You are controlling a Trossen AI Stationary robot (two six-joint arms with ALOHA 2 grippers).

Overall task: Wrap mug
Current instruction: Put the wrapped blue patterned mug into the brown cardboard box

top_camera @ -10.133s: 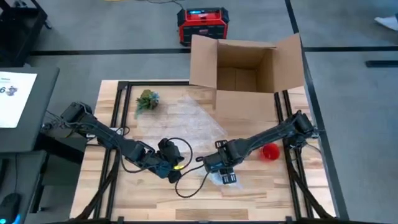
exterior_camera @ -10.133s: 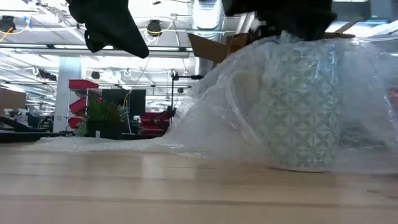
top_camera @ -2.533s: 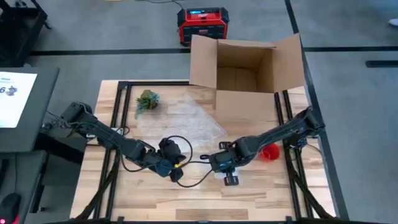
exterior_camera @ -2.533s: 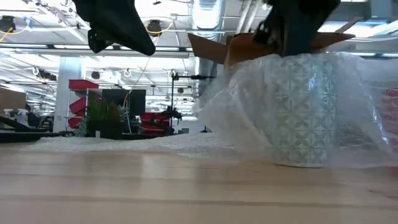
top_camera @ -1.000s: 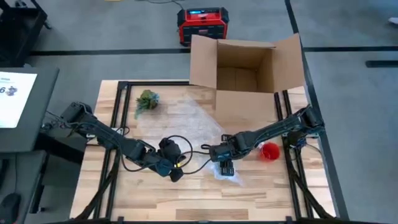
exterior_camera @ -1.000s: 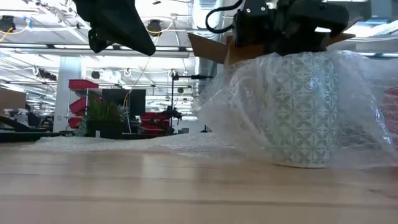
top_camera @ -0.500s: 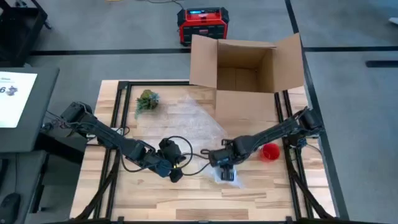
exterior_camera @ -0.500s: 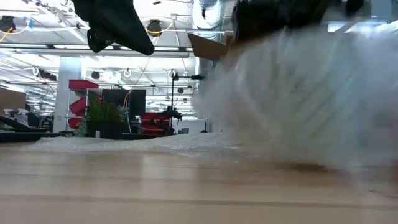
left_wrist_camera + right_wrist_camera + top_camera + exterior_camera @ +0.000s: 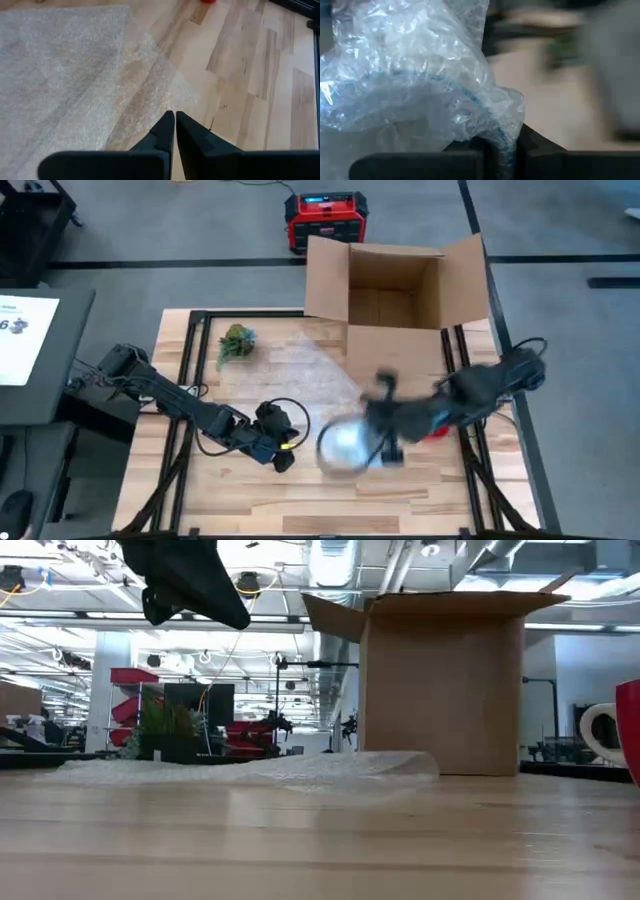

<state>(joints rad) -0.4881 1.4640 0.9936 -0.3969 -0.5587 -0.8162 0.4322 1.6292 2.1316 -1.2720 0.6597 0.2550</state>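
While the bubble-wrapped mug bundle (image 9: 345, 447) is held above the wooden table (image 9: 420, 495), lifted clear of the low view, the carrying step is judged to be in hand.

- Right gripper (image 9: 501, 150): clenched on a fold of the clear wrap; the blue rim of the mug is seen through the plastic. The bundle hangs at the near middle of the table.
- Left gripper (image 9: 175, 120): fingers pressed together, nothing held, poised over the flat bubble wrap sheet (image 9: 65, 75), left of the bundle.
- Open brown cardboard box (image 9: 395, 290): far side, right of centre.
- Red mug (image 9: 435, 428): right edge.
- Small green plant (image 9: 236, 340): far left.

Next move, as judged: the bundle to be carried to the box, with the grip kept firm lest the mug slip from its wrap.
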